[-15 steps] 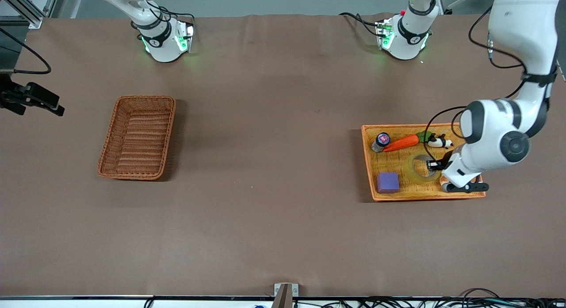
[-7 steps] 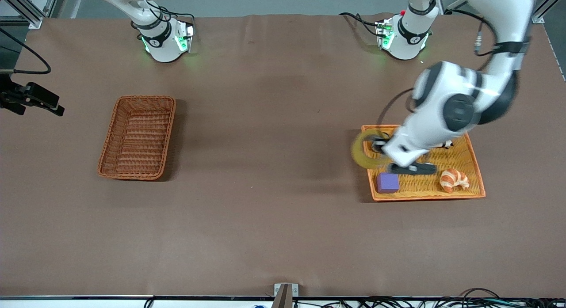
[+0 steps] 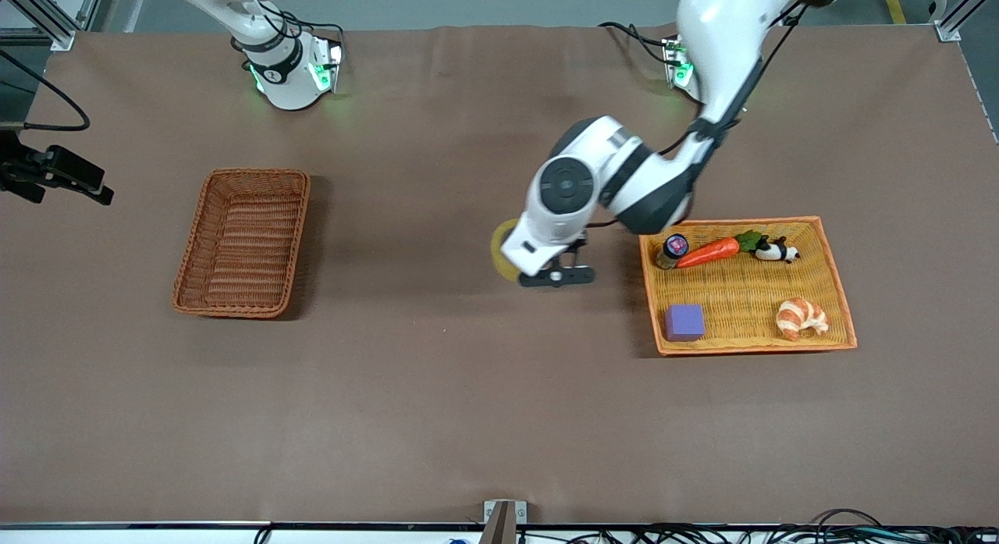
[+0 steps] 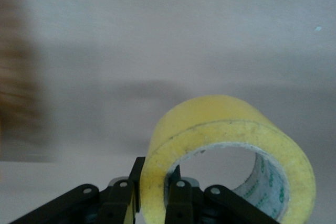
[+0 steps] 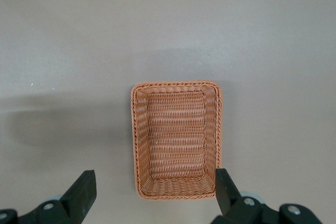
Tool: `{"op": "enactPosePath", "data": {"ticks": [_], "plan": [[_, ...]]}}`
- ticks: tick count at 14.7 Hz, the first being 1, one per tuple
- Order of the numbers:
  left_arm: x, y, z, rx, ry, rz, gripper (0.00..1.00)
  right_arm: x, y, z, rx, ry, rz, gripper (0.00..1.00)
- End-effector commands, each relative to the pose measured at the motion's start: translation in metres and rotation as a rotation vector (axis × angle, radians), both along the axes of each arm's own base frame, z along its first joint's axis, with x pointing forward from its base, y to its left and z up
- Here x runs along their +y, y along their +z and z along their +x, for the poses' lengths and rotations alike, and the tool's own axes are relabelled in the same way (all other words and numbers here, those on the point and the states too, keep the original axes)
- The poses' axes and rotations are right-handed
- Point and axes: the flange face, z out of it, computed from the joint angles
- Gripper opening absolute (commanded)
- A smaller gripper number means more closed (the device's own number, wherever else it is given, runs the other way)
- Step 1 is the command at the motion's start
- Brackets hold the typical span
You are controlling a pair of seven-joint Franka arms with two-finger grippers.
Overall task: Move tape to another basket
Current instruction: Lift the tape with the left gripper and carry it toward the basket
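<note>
Left claw point(image 4: 153, 203), clamped on the wall of the tape point(image 4: 231, 148), hangs over bare table point(image 3: 437, 372); right claw point(image 5: 152, 195) gapes above the basket point(image 5: 176, 139). The thin-edge grip may let the roll swing loose.

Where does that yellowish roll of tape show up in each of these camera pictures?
Front view: the tape hangs over bare table between the two baskets, gripped by the left end effector.
Left wrist view: the tape fills the foreground, its wall pinched.
Right wrist view: not in it.
Shared landmark: the brown tablecloth.
</note>
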Motion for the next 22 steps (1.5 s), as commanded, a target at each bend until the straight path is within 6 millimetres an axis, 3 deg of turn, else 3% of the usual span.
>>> {"op": "enactPosePath", "data": {"ticks": [1,5,8,9,11,12,17,19,22], "plan": [[-0.051,-0.008,-0.007,-0.044,0.022,-0.038,0.02,0.0,0.003,0.0,-0.001,0.008,0.019,1.0],[-0.108,-0.038,-0.04,-0.117,-0.016,-0.152,0.1,0.0,0.002,0.0,0.0,0.008,0.019,1.0],[-0.122,-0.064,-0.039,-0.147,-0.01,-0.215,0.23,0.0,0.002,0.0,-0.001,0.008,0.019,1.0],[-0.124,-0.066,-0.037,-0.159,-0.004,-0.232,0.4,0.0,0.002,0.0,-0.001,0.008,0.019,1.0],[-0.119,-0.065,-0.031,-0.166,0.007,-0.237,0.97,0.0,0.002,0.0,-0.001,0.008,0.019,1.0],[-0.114,-0.061,-0.026,-0.17,0.012,-0.238,1.0,0.0,0.002,0.0,-0.001,0.008,0.019,1.0],[-0.057,-0.002,0.021,-0.181,0.076,-0.199,1.0,0.006,0.0,0.003,-0.007,0.012,0.022,1.0],[-0.027,0.035,0.034,-0.17,0.09,-0.14,1.0,0.037,-0.006,0.01,-0.022,0.064,0.023,1.0],[0.05,0.067,0.068,-0.157,0.057,-0.085,1.0,0.104,-0.049,0.029,-0.026,0.126,0.034,1.0]]}}
